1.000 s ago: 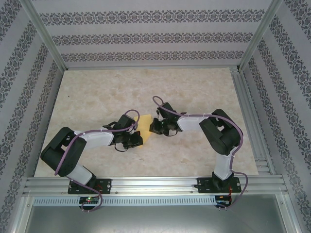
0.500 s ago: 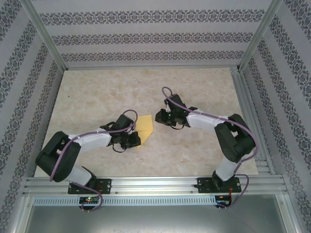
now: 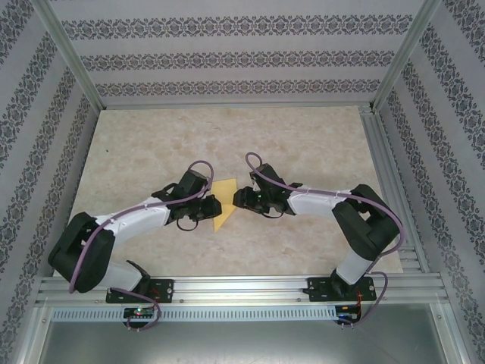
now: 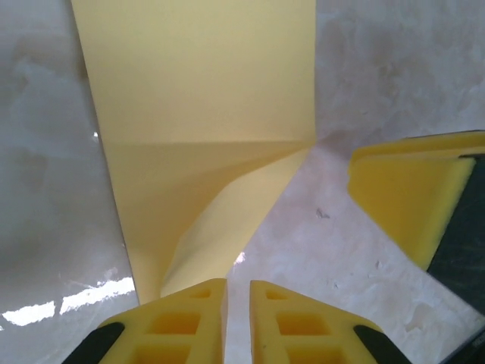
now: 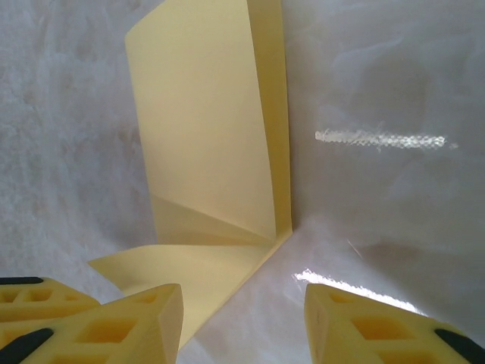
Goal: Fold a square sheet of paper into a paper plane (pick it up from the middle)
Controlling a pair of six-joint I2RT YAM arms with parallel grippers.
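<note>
On the surface (image 3: 303,144), left pincer (image 4: 237,287) barely parted and right pincer (image 5: 242,299) wide, the paper (image 4: 204,91) wants its lifted flap pressed flat

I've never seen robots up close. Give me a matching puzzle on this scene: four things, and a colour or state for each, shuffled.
Things:
1. sheet of paper
2. left end effector
3. right end effector
4. table

Colours or states:
A. pale, marbled
B. fingers wide apart
C. yellow, partly folded
D. fingers almost together

Pairs: 1-C, 2-D, 3-B, 4-A
</note>
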